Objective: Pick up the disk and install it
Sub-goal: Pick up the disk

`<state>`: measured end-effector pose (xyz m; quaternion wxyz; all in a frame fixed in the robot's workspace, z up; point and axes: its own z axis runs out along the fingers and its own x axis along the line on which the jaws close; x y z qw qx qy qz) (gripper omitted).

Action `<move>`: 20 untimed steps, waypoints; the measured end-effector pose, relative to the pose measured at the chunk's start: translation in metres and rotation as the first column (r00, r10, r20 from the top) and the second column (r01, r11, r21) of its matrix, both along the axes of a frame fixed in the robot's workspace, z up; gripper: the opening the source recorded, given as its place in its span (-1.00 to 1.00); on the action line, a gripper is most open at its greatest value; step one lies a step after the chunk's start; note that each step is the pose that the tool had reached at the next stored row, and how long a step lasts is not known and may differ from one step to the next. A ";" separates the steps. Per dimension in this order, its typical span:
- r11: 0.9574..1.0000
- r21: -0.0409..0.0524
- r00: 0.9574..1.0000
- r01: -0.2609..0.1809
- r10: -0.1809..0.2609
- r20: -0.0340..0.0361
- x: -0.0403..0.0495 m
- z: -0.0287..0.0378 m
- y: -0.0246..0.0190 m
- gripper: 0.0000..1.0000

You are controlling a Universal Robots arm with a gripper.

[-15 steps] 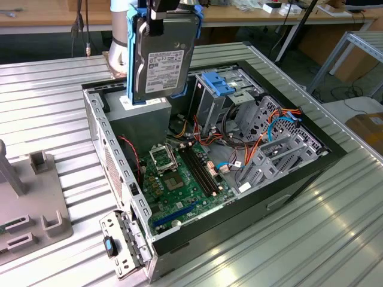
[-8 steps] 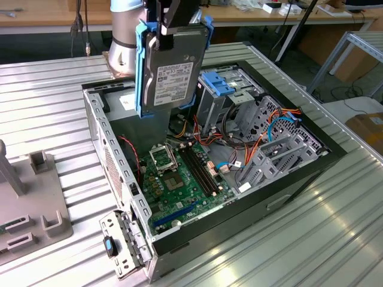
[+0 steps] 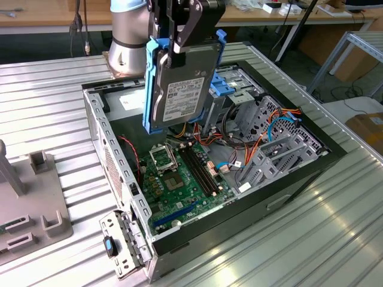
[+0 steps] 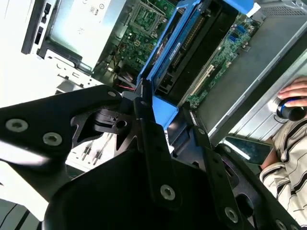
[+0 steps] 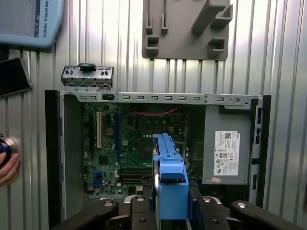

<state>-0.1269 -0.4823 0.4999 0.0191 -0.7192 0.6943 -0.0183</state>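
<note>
The disk is a dark-grey hard drive with blue rails, hanging upright above the open computer case. My gripper is shut on its upper end, black fingers clamped on either side. In the first wrist view the disk shows edge-on with its blue end tab, over the green motherboard. In the second wrist view the disk runs away from the black fingers toward the case's inside. The metal drive cage with its blue latch stands just to the exterior view's right of the disk.
Orange and blue cables lie in the case beside the cage. A grey fixture block sits on the ribbed metal table at the exterior view's left. A person's hand rests on a knob near the case. A hinged bracket juts from the case corner.
</note>
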 end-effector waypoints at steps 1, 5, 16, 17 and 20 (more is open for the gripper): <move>1.000 0.000 1.000 0.000 0.000 0.000 0.0000 -0.0002 -0.0033 -0.26; 1.000 0.000 1.000 0.000 0.000 0.000 0.0000 -0.0017 -0.0246 -0.26; 1.000 0.000 1.000 0.000 0.000 0.000 0.0000 -0.0046 -0.0589 -0.26; 1.000 0.000 1.000 0.000 0.000 0.000 0.0000 -0.0045 -0.0589 -0.26; 1.000 0.000 1.000 0.000 0.000 0.000 0.0012 -0.0045 -0.0589 -0.26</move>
